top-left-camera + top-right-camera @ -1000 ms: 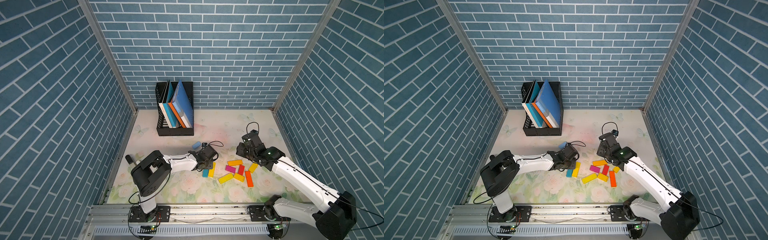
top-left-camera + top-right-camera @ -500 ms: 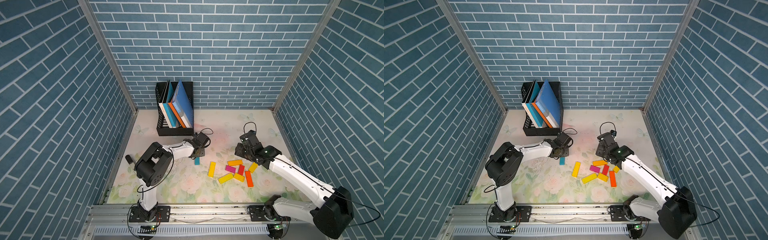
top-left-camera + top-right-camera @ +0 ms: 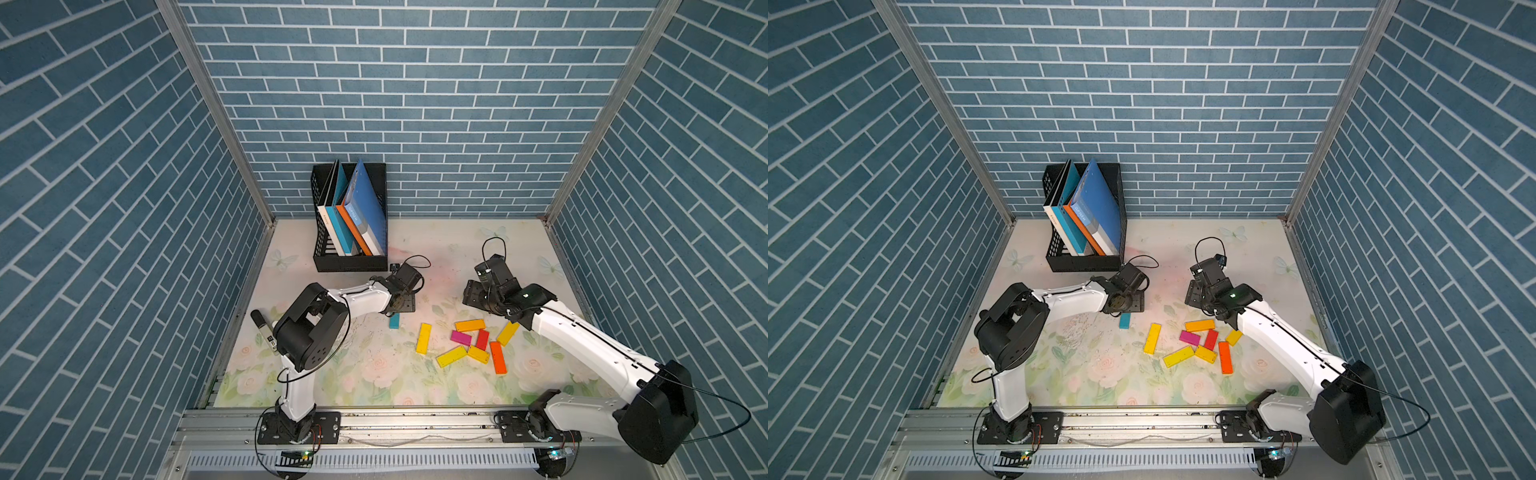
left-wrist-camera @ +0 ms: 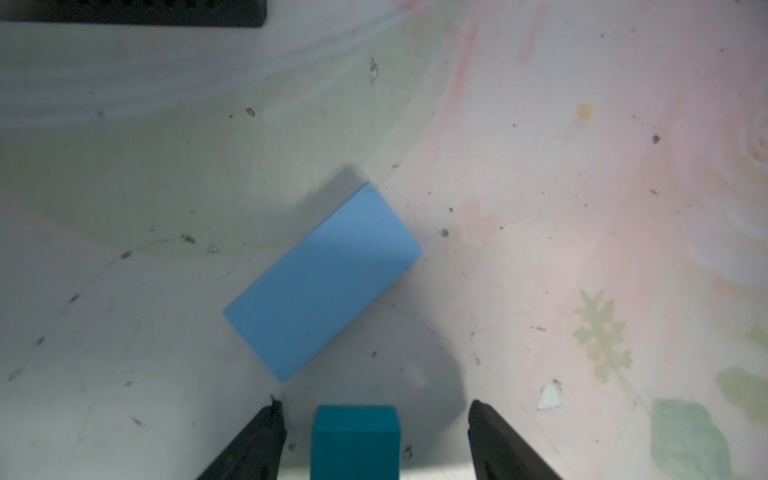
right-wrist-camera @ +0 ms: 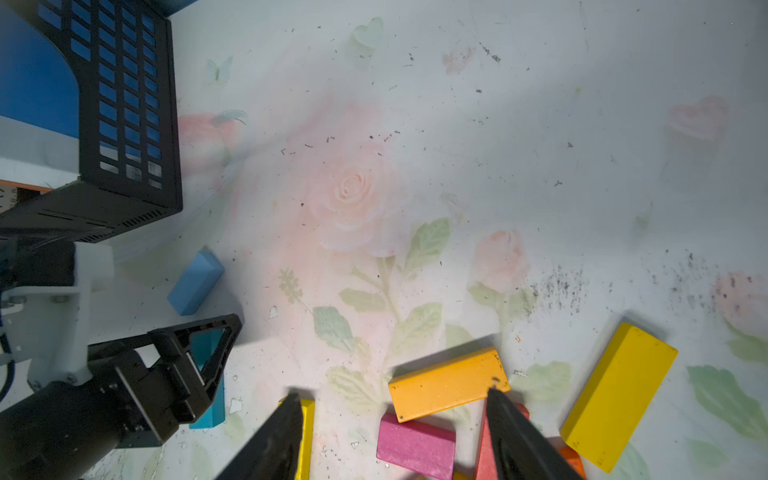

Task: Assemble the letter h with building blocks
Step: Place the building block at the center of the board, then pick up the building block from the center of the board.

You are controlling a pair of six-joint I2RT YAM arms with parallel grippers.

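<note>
**Bright Blocks on a Pale Flowered Table**

The table (image 3: 449,249) is pale cream, printed with pink roses, green leaves and faint butterflies. On it lie a teal block (image 3: 394,321), a light blue block (image 4: 323,282), yellow blocks (image 3: 424,338), an amber block (image 3: 470,325), a magenta block (image 3: 460,337), a red block (image 3: 482,339) and an orange block (image 3: 498,357). The walls (image 3: 415,104) show blue bricks with white lines. The rack (image 3: 349,263) is black with a grid of slots; its books (image 3: 365,203) are blue, orange and white.

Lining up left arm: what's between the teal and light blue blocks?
Bare mat only, from teal block to light blue block; left wrist view shows it.
</note>
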